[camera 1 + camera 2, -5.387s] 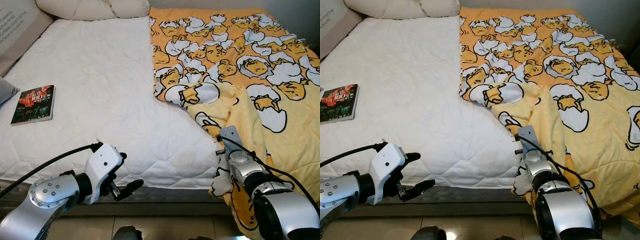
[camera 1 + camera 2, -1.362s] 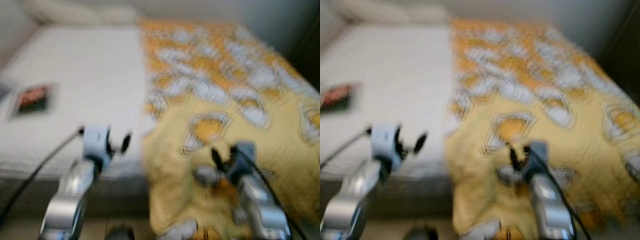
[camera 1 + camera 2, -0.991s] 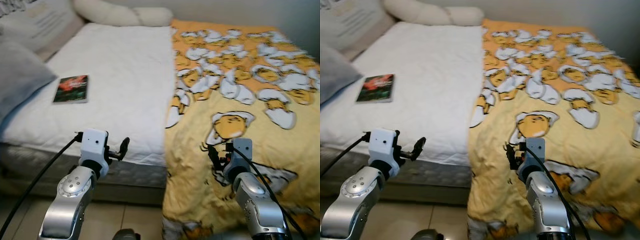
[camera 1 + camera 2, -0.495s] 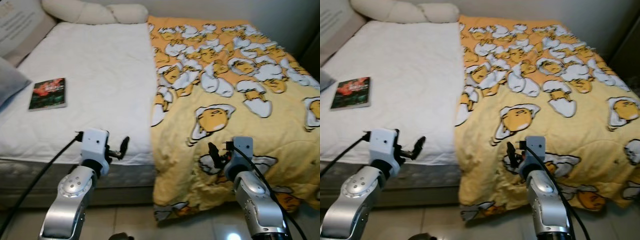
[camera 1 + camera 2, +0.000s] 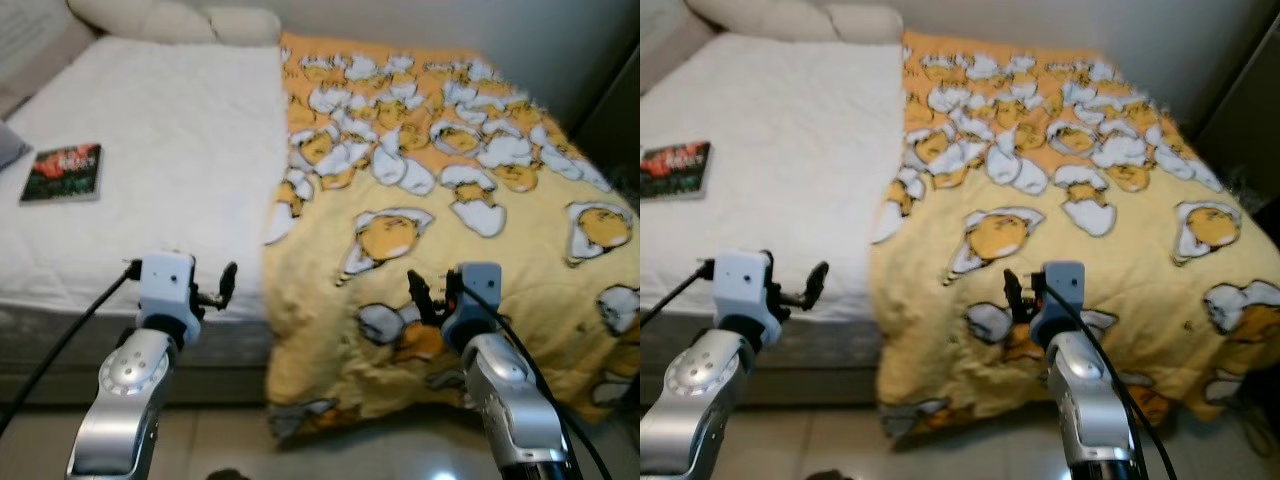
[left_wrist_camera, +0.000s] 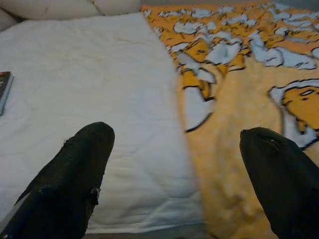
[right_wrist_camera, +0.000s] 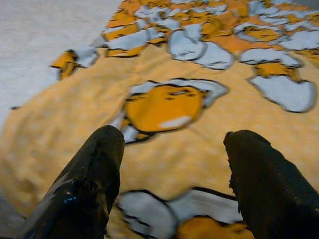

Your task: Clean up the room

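Note:
A yellow blanket (image 5: 430, 180) printed with egg cartoons covers the right half of the bed and hangs over its foot edge towards the floor. The left half is bare white mattress (image 5: 160, 150). On it, at the far left, lies a book (image 5: 62, 172) with a dark red cover. My left gripper (image 5: 215, 288) is open, held in front of the mattress's foot edge, close to the blanket's left border (image 6: 187, 119). My right gripper (image 5: 430, 295) is open just above the blanket's hanging part (image 7: 164, 107), with nothing between its fingers.
Cream pillows (image 5: 170, 18) lie at the head of the bed, and a grey pillow corner (image 5: 8, 145) pokes in at the left. A dark piece of furniture (image 5: 615, 130) stands to the right of the bed. Tiled floor (image 5: 250, 450) runs below the foot edge.
The blanket, bunched and folded back at the foot 5.4 s ago, now lies spread and hangs over the edge. My right gripper is raised. The camera has shifted to the right.

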You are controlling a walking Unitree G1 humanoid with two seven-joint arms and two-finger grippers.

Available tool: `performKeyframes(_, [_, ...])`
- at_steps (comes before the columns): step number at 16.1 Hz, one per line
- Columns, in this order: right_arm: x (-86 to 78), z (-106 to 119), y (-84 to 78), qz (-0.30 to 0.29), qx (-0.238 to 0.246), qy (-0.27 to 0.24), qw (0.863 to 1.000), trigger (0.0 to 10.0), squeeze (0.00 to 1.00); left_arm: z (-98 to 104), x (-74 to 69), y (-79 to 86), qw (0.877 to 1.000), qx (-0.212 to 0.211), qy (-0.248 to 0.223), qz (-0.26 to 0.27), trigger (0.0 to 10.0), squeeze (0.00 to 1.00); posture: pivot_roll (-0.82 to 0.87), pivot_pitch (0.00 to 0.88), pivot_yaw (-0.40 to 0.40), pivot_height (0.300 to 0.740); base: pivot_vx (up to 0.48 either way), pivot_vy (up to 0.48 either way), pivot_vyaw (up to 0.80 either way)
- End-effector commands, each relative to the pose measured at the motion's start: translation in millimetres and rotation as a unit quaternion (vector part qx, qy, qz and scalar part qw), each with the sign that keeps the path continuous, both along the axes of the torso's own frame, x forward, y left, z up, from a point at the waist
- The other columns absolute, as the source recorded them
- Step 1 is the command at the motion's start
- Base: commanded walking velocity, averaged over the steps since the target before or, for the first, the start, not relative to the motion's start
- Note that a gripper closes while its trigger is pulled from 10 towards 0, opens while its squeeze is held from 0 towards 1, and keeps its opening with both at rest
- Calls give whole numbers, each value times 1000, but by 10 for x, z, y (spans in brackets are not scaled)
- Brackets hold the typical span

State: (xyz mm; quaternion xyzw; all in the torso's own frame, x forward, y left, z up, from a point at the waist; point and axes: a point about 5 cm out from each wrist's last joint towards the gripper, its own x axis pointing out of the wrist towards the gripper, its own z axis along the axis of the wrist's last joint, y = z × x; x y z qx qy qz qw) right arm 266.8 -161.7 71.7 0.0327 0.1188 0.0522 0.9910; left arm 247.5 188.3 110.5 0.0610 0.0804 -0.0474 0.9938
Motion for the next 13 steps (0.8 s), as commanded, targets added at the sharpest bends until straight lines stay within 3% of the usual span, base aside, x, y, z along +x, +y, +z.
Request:
performKeyframes(1, [-26, -26, -131, -21, -12, 4, 1000, 10000, 0, 11, 14, -82, 1000, -5, -4, -13, 10000, 314, 46, 0, -72, 740, 0, -480, 0])
performKeyframes(10, [-82, -114, -208, -47, -14, 20, 999, 10000, 0, 7, -29, -47, 1000, 8, -4, -8, 10000, 314, 69, 0, -98, 740, 0, -466, 0])
performKeyframes(13, [-74, -115, -187, -50, -6, 13, 999, 10000, 0, 35, 32, -31, 1000, 18, -9, -12, 10000, 314, 59, 0, -85, 740, 0, -468, 0])
